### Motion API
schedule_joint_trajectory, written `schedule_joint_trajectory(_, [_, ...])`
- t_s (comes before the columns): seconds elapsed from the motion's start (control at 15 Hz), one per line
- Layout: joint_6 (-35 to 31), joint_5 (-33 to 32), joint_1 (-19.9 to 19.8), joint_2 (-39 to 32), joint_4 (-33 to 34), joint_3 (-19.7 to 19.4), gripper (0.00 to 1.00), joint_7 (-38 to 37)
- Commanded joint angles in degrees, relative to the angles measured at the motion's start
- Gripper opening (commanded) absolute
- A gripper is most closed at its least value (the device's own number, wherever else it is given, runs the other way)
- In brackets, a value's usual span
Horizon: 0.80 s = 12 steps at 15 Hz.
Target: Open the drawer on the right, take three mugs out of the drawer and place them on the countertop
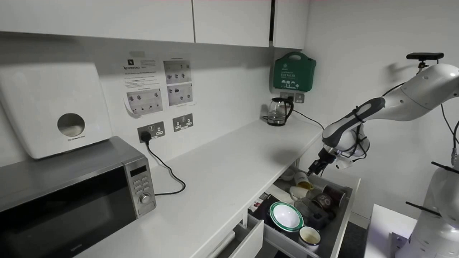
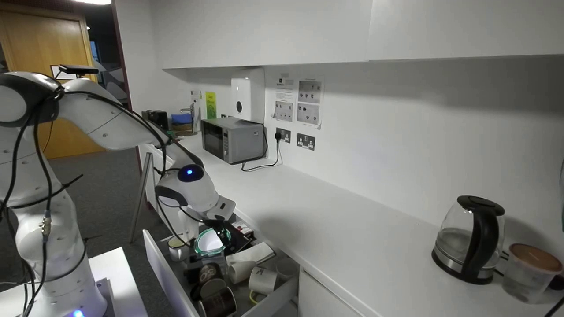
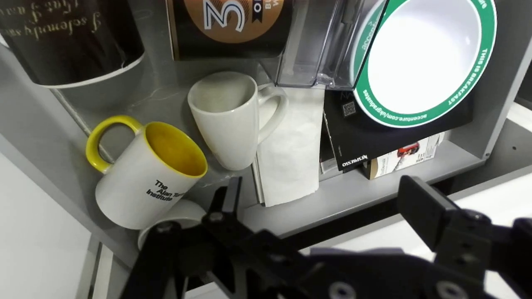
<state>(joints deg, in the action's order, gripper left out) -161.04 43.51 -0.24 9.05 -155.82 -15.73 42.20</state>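
While the claw (image 3: 321,187) hangs over the open, grey-walled drawer (image 2: 164,275), its jaws spread wide and empty, a tapered white mug (image 3: 226,137) lies inside, glossy, its looped handle between two and three o'clock in the wrist view; at its eight o'clock a yellow-lined mug (image 3: 145,191) tilts there too, a white cylinder with black lettering and a yellow handle; towards two o'clock of the view lies a round white dish (image 3: 424,62) with a printed green rim, partly overlapped by a clear plastic box (image 3: 320,54); in an exterior view a dark-rimmed pale mug (image 1: 309,238) stands near that dish's four o'clock, also in the drawer; the bench (image 1: 215,179) is smooth white.
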Motion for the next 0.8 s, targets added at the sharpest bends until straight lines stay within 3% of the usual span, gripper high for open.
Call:
schedule_joint_trajectory(0.0, [-0.1,5.3,1.6,-4.6,3.2,-1.3,1.0,4.8])
schedule_joint_trajectory(0.2, [0.6,8.2,1.3,-6.7,4.0,-1.0,1.0,5.9])
schedule_joint_trajectory(0.73, [-1.5,4.6,0.8,-2.0,-3.7,0.1,1.0,3.1])
